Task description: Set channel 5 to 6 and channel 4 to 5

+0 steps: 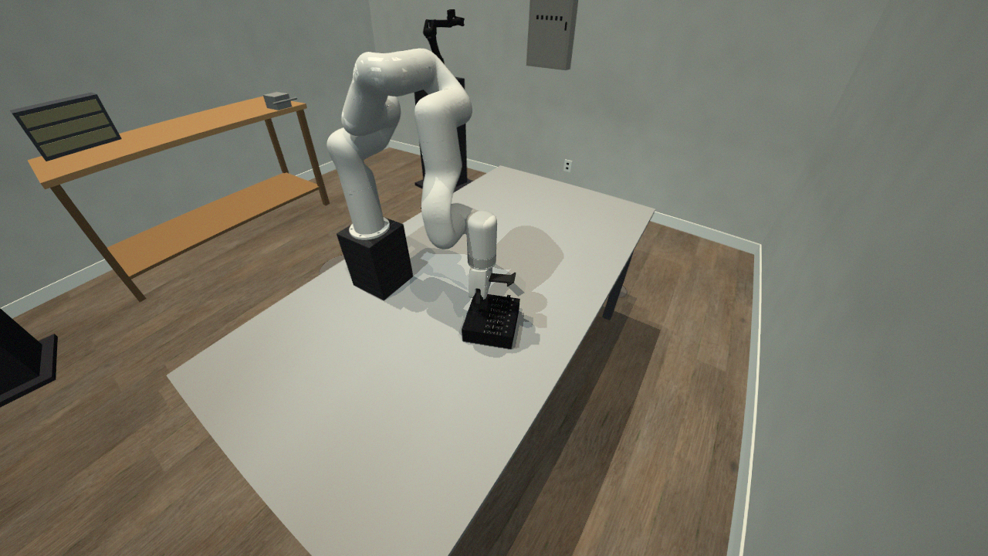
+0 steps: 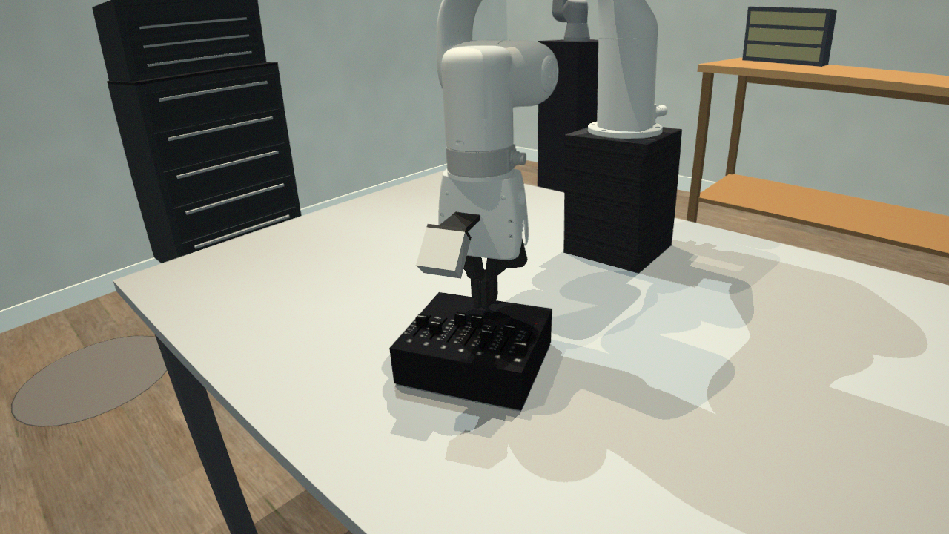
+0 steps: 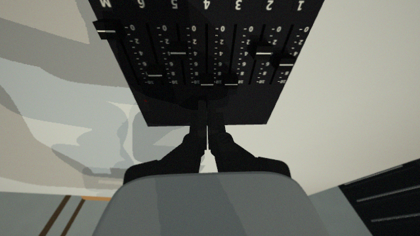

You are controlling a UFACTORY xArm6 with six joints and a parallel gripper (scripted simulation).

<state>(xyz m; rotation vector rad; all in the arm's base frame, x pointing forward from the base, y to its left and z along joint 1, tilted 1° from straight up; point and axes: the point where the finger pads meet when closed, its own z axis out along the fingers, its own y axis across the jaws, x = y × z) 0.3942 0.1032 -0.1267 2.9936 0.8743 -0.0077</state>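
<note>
The black lighting desk point(image 2: 472, 355) stands on the table and also shows in the top view point(image 1: 492, 322). In the wrist view it appears upside down point(image 3: 207, 62). The channel 5 cap point(image 3: 178, 53) has its line near mark 4. The channel 4 cap point(image 3: 207, 84) sits at about 10, and the channel 3 cap point(image 3: 230, 84) is beside it at about 10. My gripper point(image 3: 206, 111) is shut and empty. Its tips point(image 2: 484, 302) are low over the desk top, just behind the level-10 end of channel 4. I cannot tell if they touch the cap.
The other caps are the master point(image 3: 104, 31) near 0, channel 6 point(image 3: 154, 75) near 8 to 9, channel 2 point(image 3: 263, 53) near 4 and channel 1 point(image 3: 286, 64) near 6. The arm's black base block point(image 2: 620, 196) stands behind the desk.
</note>
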